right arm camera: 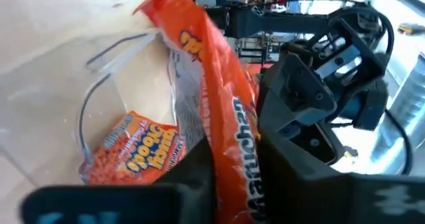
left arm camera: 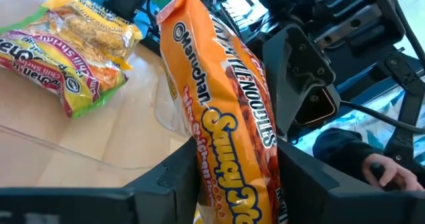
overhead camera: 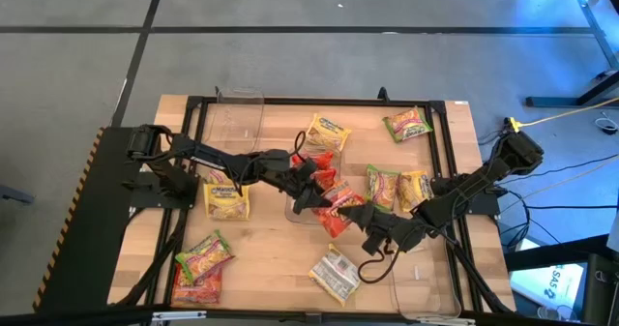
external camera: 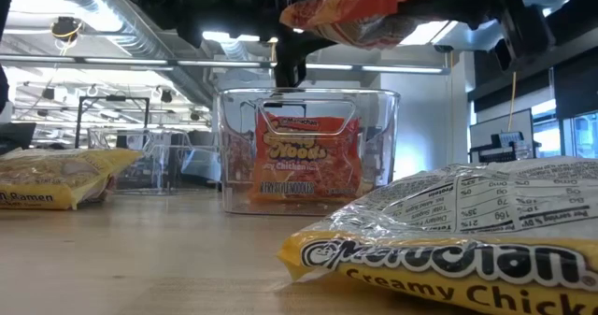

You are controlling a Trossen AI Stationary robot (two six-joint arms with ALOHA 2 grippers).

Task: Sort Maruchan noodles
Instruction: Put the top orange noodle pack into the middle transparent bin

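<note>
Looks like a handoff in mid-air: both arms meet over the middle of the worktop (overhead camera: pixel 271 258), each with its fingers on the same red packet (overhead camera: pixel 338 208). The left hand (left arm camera: pixel 236 184) has the packet standing on edge between its fingers, and the right hand (right arm camera: pixel 232 177) has it between its fingers too, from the opposite side. How firmly either one is squeezing, I can't tell, but my guess is one is taking over from the other so the packet can be dropped the right way round. It hangs just above the clear tray (external camera: pixel 304 151) in the centre, where another red packet (external camera: pixel 304 161) already stands upright against the wall, so red seems to be going in there. The rest are spread flat around: a yellow packet (overhead camera: pixel 225 198) near the left arm, a green-and-yellow one (overhead camera: pixel 406 125) at the far right corner, a green and a yellow one (overhead camera: pixel 398 188) side by side just beside the right arm, and a creamy chicken packet (overhead camera: pixel 335 273) at the near edge. Two more clear trays (overhead camera: pixel 237 118) sit empty-looking, probably for the other colours.
</note>
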